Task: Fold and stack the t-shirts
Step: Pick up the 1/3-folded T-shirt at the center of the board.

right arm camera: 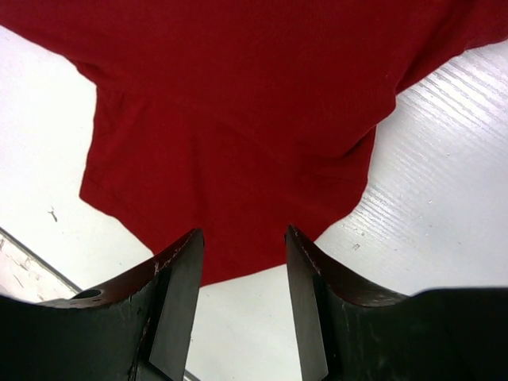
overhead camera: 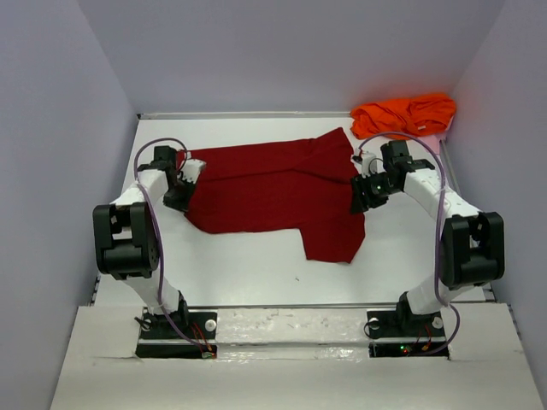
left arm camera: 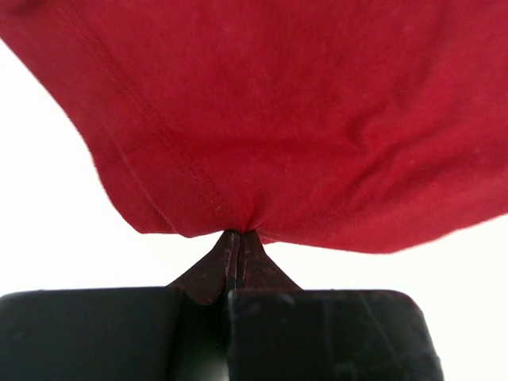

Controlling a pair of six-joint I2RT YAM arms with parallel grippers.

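The spread t-shirt [overhead camera: 273, 192] is plain dark crimson, with stitching of the same red along its hem. The bunched t-shirt [overhead camera: 403, 115] is plain bright orange. The worktop [overhead camera: 248, 265] is white. The left tool [left arm camera: 232, 246] and right tool [right arm camera: 242, 254] are black, and the cables [overhead camera: 159, 141] are purple.

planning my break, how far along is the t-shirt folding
Early. Done: nothing folded; the dark red cloth t-shirt lies spread on the white table. In hand: the left gripper has its jaws shut on that shirt's edge, while the right gripper is open over the opposite edge. To do: folding it, then the crumpled bright orange cloth t-shirt in the far right corner, then stacking.
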